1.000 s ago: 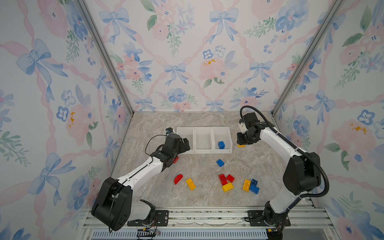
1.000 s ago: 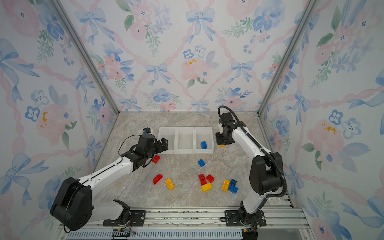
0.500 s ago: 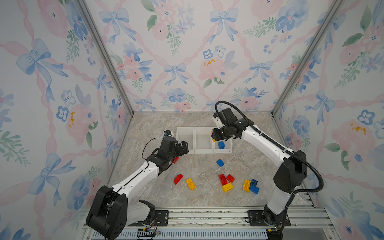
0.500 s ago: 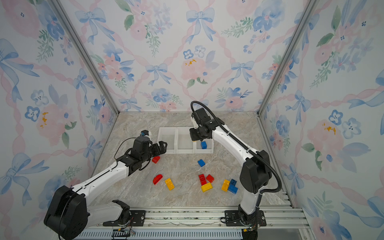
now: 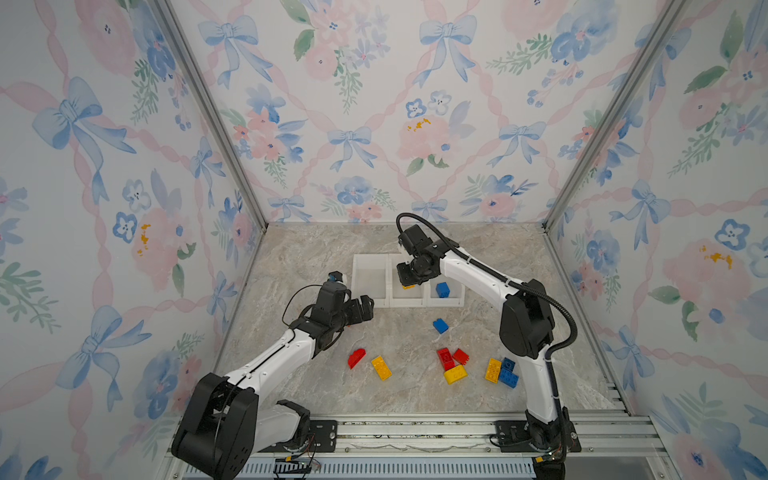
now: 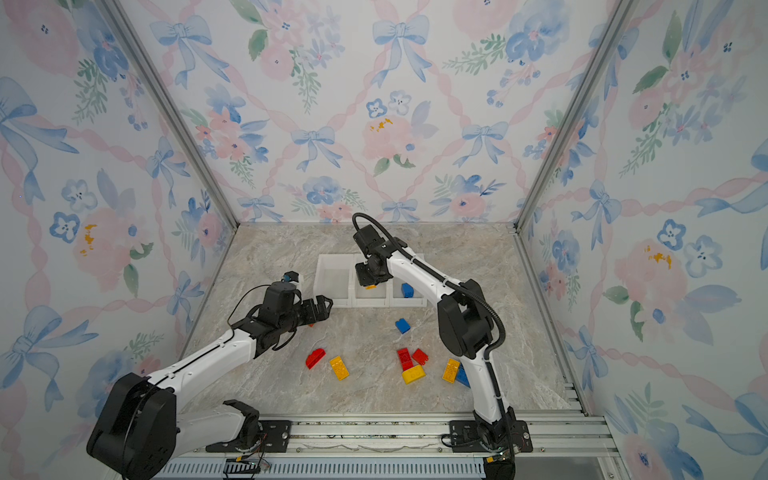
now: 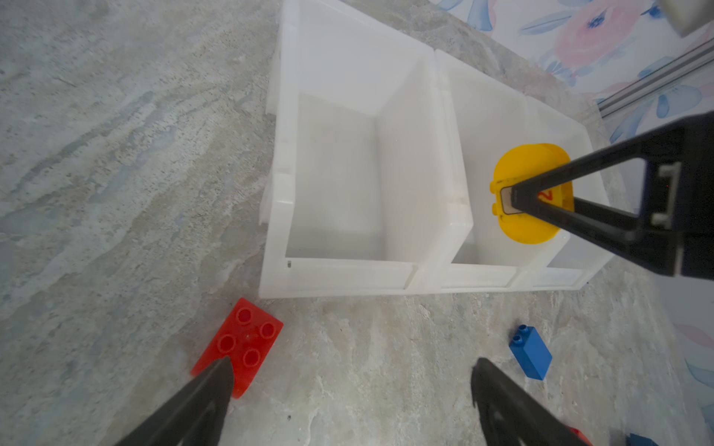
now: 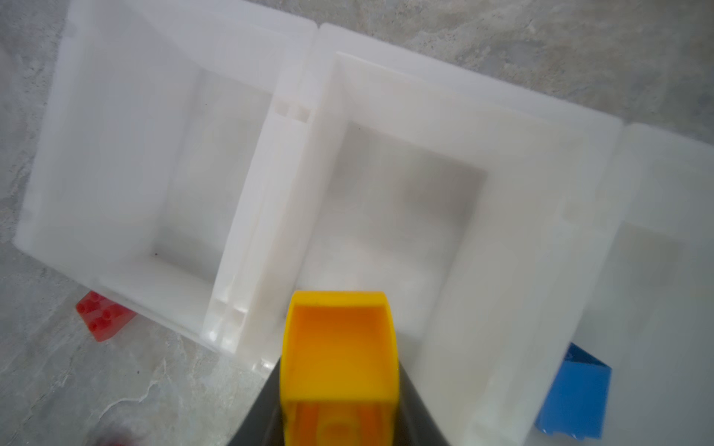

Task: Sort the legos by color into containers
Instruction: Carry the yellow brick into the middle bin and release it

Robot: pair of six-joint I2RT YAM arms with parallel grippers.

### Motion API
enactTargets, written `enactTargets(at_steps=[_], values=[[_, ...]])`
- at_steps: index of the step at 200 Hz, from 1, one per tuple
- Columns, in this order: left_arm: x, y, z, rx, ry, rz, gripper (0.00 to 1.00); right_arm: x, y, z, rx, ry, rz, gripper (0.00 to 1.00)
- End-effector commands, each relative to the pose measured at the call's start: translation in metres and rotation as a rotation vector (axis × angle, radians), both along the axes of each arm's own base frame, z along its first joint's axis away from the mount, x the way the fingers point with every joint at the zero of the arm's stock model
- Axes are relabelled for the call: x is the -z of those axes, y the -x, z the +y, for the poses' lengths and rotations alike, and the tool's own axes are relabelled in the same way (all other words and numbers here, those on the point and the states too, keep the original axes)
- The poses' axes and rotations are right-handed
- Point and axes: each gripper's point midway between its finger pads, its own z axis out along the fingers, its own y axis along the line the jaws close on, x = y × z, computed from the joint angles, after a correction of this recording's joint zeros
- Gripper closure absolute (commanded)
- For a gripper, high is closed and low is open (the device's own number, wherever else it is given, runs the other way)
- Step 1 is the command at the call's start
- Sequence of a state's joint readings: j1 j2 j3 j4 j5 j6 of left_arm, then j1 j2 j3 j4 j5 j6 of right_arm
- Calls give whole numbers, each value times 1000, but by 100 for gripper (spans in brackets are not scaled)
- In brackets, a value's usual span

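The left arm stretches forward and low; the left gripper [image 7: 353, 365] holds its fingers [image 7: 208, 390] wide apart. The right arm bends across toward the middle, wrist tipped down, the right gripper [image 5: 409, 282] pinching a yellow lego [image 8: 338, 347] between its fingers.

three joined white bins [image 5: 370, 278]; blue lego [image 5: 442, 289] in rightmost; yellow lego [image 8: 338, 347] above middle; other legos [image 5: 381, 367] loose in front

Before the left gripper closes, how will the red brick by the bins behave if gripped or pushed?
Probably stiff and light: the red brick looks like small hard plastic. Lying studs up, it should slide, not roll, if pushed. Its glossy sides may slip in the left gripper.
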State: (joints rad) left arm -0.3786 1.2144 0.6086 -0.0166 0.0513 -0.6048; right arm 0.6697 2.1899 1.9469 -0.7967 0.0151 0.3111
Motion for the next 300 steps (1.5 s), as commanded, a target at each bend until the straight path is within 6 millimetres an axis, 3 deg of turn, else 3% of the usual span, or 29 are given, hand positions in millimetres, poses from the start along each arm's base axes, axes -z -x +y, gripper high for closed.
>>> enactTargets(at_steps=[1,35,83,157,223,264,300], values=[[-5,3,0,36,9,-20,2,12,-1,4,46,7,33,67],[-2,3,2,22,9,-24,2,30,-3,10,51,26,64,61],[2,7,4,21,23,-17,2,26,-6,11,51,37,64,42],[0,27,11,7,18,1,4,-14,14,3,36,-6,26,34],[12,66,20,13,-120,111,9,-49,53,-6,12,-86,25,22],[22,83,10,43,-153,199,16,-59,78,-9,14,-140,44,16],[37,99,2,76,-215,285,20,-67,88,-18,22,-142,32,13]])
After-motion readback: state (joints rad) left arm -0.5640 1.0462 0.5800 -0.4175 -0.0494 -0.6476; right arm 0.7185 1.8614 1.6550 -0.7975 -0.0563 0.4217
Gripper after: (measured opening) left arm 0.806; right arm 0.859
